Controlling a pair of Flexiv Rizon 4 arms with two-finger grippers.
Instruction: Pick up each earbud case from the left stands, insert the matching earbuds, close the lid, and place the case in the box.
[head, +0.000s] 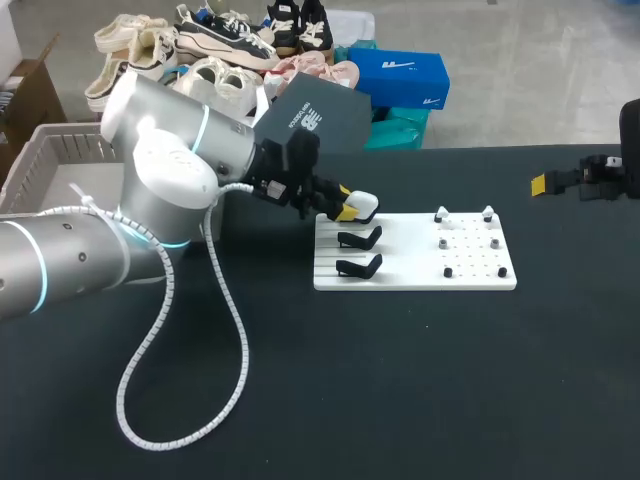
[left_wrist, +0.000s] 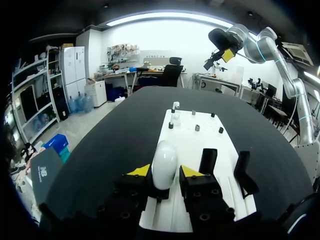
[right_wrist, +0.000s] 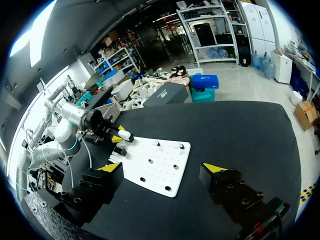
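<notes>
Earbud case (left_wrist: 164, 157) lower end hidden behind left gripper (left_wrist: 165, 174); right arm (head: 600, 178) cut by head view's edge; earbuds (head: 441, 214) too small to make out; box (head: 60, 131) partly behind left arm (head: 90, 255).

A robotics lab: a left arm (head: 150, 190) and right arm (left_wrist: 265, 47) stand at a black table (head: 400, 380) bearing a white pegged board (head: 410, 255).

Left gripper (head: 352, 209) clasps the white earbud case (head: 368, 204).

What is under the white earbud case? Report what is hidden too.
The white board lies below the white earbud case. A black stand beneath is partly hidden by the case and the left gripper shut on it. Two empty black stands show beside it.
</notes>
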